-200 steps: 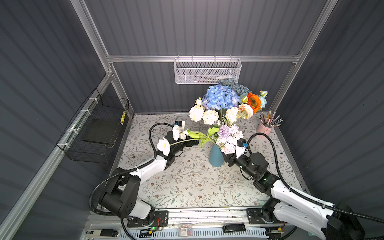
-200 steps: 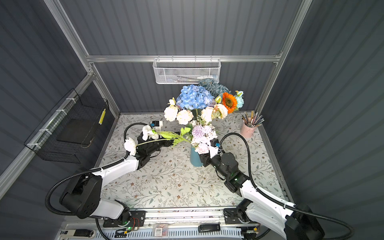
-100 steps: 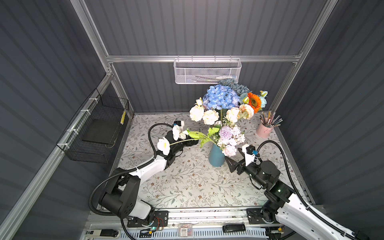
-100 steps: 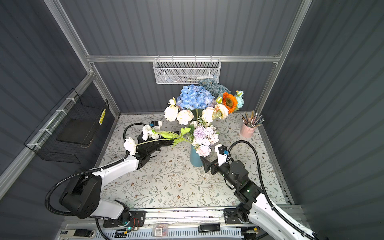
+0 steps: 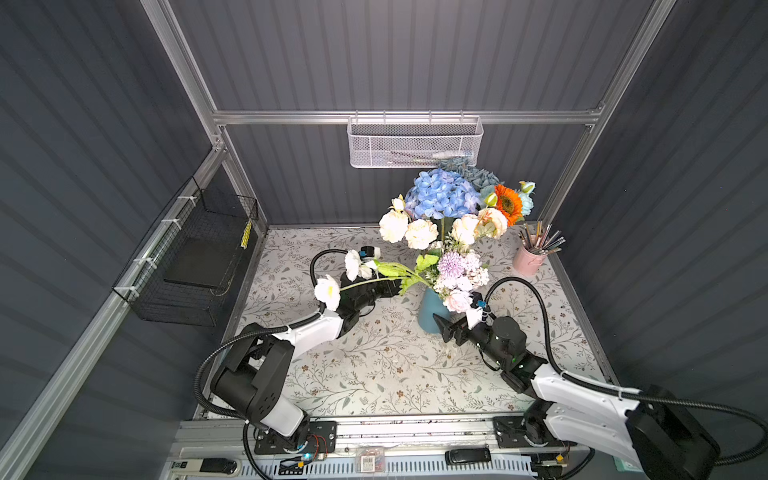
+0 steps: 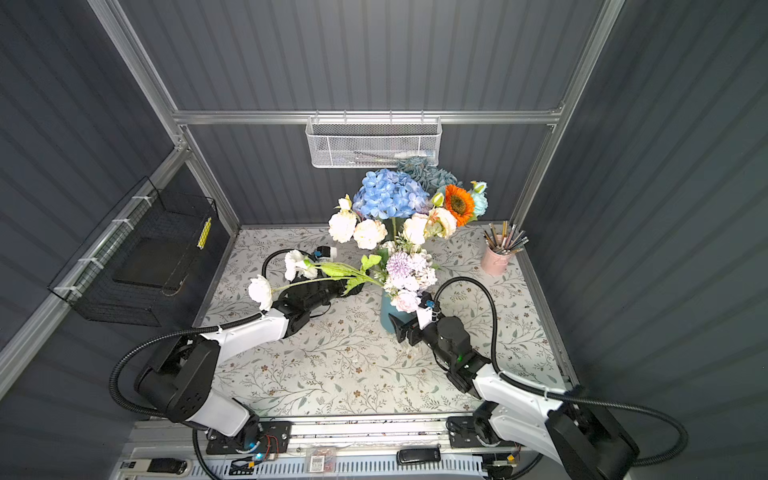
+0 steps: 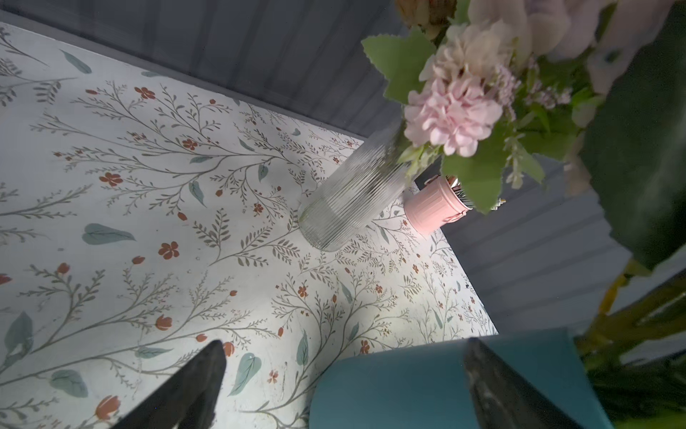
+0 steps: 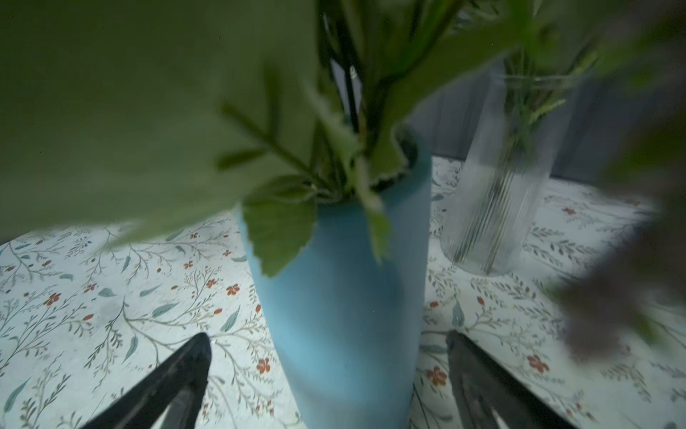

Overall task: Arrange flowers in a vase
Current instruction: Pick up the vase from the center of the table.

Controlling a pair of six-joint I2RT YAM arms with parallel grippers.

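I am logging the left gripper [image 5: 392,286] just beside the vase [image 5: 428,311], jaws gaping wide, empty. Flowers [image 5: 457,270] are standing in that vase, white ones leaning over the left arm [image 5: 316,328]. Right gripper [image 5: 446,330] is hovering beside it, likewise wide, empty.
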